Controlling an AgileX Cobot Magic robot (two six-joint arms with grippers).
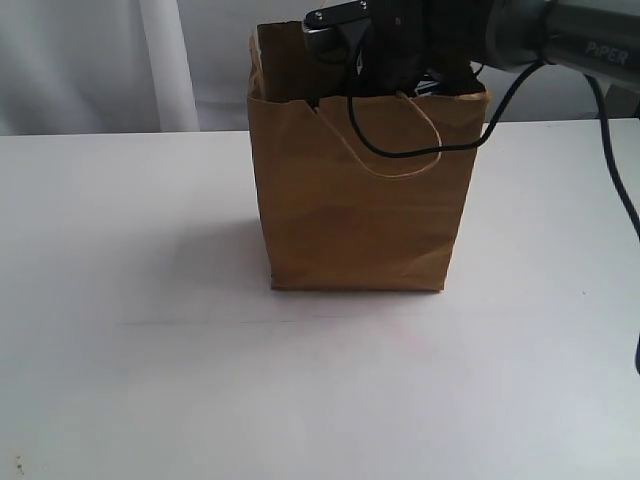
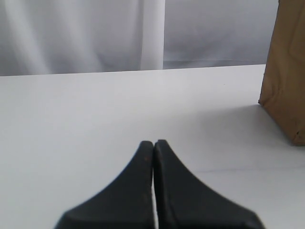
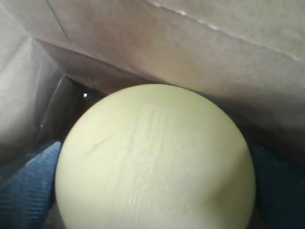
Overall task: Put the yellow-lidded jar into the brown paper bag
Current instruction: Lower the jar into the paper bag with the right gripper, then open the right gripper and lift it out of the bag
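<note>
Seen from the room side, the tall tan brown paper bag (image 1: 360,210) stands upright on the white table (image 1: 120,300), close to the far edge and about midway btwn the left and right edges. Its top rim is ragged, and a twisted paper-cord handle (image 1: 420,165) hangs down the front. The grey right arm (image 1: 560,40) comes in from the far right corner and dips into the bag mouth, w/ a black cable (image 1: 400,150) looping over the front panel. From out here the jar and the fingers can't be seen, as the paper hides both. The right wrist cam fills that in: it looks down inside the bag, creased brown walls (image 3: 190,43) all round, and the yellow-lidded jar (image 3: 155,143) shows as a wide, round, pale yellow plastic lid w/ a faint raised pattern. The body and label are out of sight under it. The right gripper (image 3: 152,191) has its blue pads (image 3: 26,191) tight against opposite sides of the lid, so it's clamped on the jar, inside the bag. Whether the jar's base touches the bag floor can't be told. The left wrist cam gives the other side: the left gripper (image 2: 154,157) has its black fingertips pressed together w/ nothing btwn them, over bare table (image 2: 95,105). One bag corner (image 2: 286,71) is at the frame edge, well apart from it. White curtain (image 1: 100,60) behind the far edge.
</note>
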